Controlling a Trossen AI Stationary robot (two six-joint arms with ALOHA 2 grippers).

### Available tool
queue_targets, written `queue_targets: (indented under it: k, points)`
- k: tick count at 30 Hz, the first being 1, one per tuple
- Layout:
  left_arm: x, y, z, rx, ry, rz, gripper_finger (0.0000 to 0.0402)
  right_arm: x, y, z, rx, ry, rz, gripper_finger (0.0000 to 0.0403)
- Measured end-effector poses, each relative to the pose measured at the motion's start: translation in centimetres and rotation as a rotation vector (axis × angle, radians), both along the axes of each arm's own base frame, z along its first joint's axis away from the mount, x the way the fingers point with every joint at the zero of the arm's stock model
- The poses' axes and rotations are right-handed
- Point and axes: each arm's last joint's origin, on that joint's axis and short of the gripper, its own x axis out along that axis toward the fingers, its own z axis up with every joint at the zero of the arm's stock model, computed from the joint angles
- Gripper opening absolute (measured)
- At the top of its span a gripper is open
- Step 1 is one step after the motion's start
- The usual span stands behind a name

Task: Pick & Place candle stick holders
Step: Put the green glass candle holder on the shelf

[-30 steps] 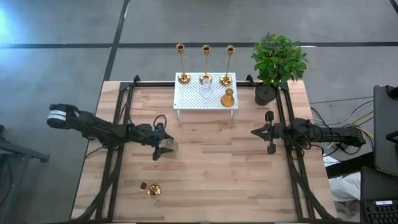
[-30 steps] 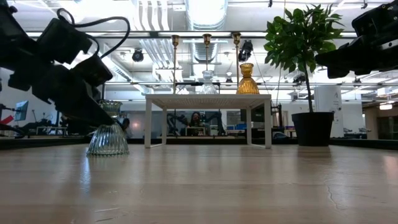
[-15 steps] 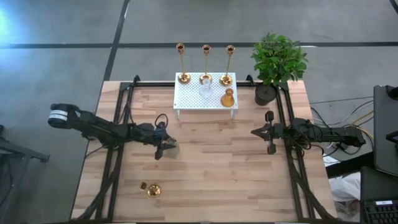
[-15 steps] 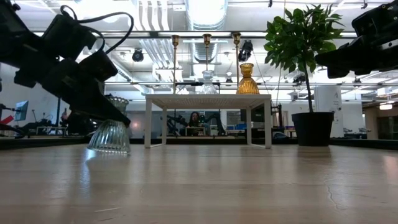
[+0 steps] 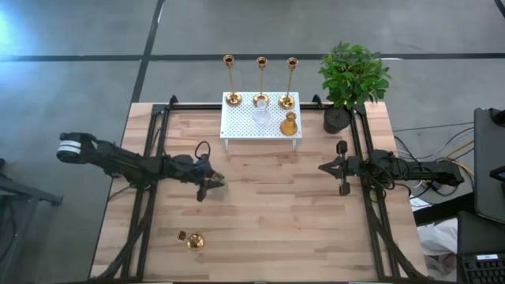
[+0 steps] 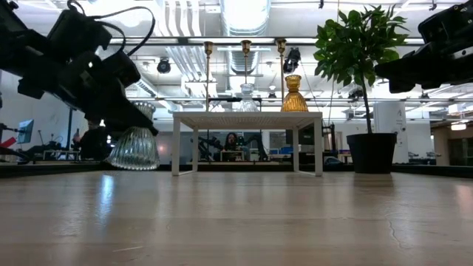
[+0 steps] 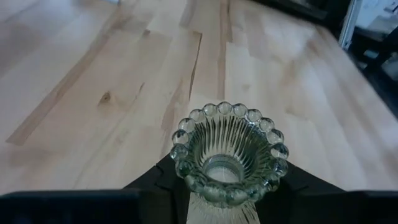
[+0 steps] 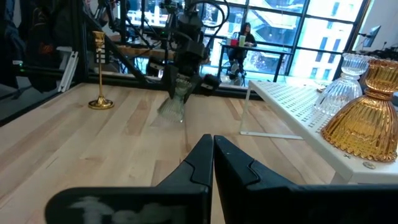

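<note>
My left gripper (image 5: 209,186) is shut on a clear ribbed glass candle holder (image 6: 134,145) with a beaded rim (image 7: 227,152), left of the table's middle. Three gold candle stick holders (image 5: 261,79) stand by their round bases along the far edge of a white perforated stand (image 5: 239,125). In front of them on the stand sit another clear glass holder (image 5: 261,117) and a gold ribbed one (image 5: 289,125). One more gold candle stick holder (image 5: 192,240) stands upright near the table's front left. My right gripper (image 5: 322,167) waits shut at the right, holding nothing. My left gripper pinches the glass holder's narrow neck (image 7: 202,198) just under the beaded rim, one finger on each side. The fingers come from the table's left, slanting a little downward. The holder hangs clear of the table, slightly tilted, with its wide ribbed foot (image 6: 133,157) downward.
A potted plant (image 5: 353,79) stands at the far right corner beside the stand. Black rails run along the table's left and right sides. Bare wood lies between the two arms and across the near half.
My left gripper has shut on the glass holder's neck and risen a little. The holder, which stood on the table, now hangs clear of it and leans slightly.
</note>
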Motion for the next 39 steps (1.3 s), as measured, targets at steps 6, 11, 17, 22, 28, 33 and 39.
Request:
queue_targets:
  k: [6, 11, 17, 22, 28, 33, 39]
  points:
    - [0.2, 0.0, 2.5, 0.014, -0.03, 0.006, 0.0132, 0.0, 0.0, 0.0, 0.0, 0.0, 0.001, 0.0009]
    - [1.2, 0.4, 7.3, 0.19, 0.065, 0.064, 0.0132, 0.0, 0.0, 0.0, 0.0, 0.0, 0.0, 0.0009]
    - [2.4, 2.5, 13.5, 0.353, 0.024, 0.244, 0.0132, 0.0, 0.0, 0.0, 0.0, 0.0, 0.0, 0.0009]
    - [2.8, 5.1, 15.3, 0.353, -0.001, 0.329, 0.0132, 0.0, 0.0, 0.0, 0.0, 0.0, 0.0, 0.0009]
    - [4.1, 8.6, 15.6, 0.341, -0.057, 0.364, 0.0132, 0.0, 0.0, 0.0, 0.0, 0.0, 0.001, 0.0009]
    - [5.2, 10.8, 14.3, 0.332, -0.012, 0.407, 0.0132, 0.0, 0.0, 0.0, 0.0, -0.001, 0.0, 0.0009]
    - [6.7, 12.3, 13.5, 0.347, 0.0, 0.4, 0.0132, 0.0, 0.0, 0.0, 0.0, 0.0, 0.0, 0.0009]
